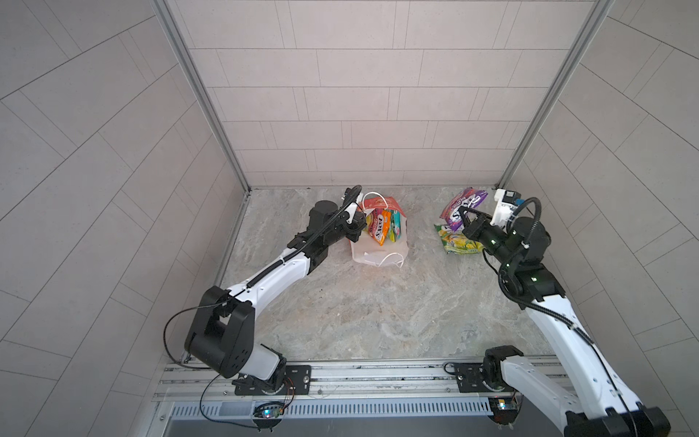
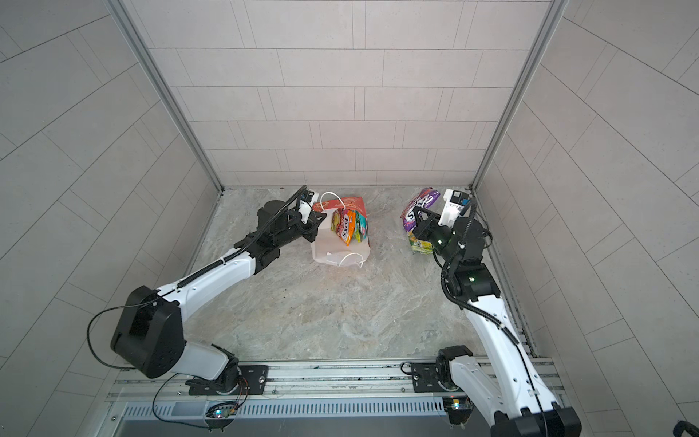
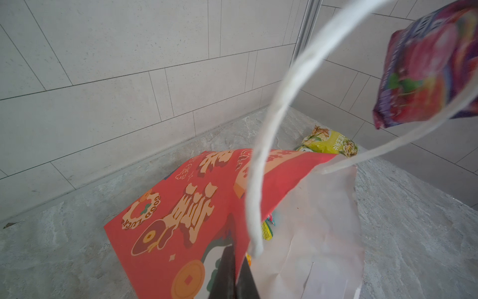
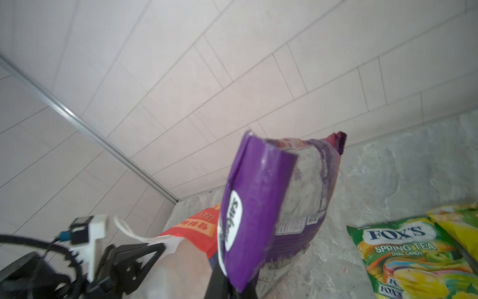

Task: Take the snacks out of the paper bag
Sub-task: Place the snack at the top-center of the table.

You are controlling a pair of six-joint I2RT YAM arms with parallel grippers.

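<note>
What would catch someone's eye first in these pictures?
The red paper bag near the back wall, its rim pinched by the left gripper, with bright packets showing inside. To its right, the right gripper holds a purple packet raised near a green packet lying on the table.

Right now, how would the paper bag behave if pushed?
Probably floppy: the paper bag creases and sags where the left gripper pinches its rim. Likely light, apt to slide or tip, holding only a few packets.
</note>
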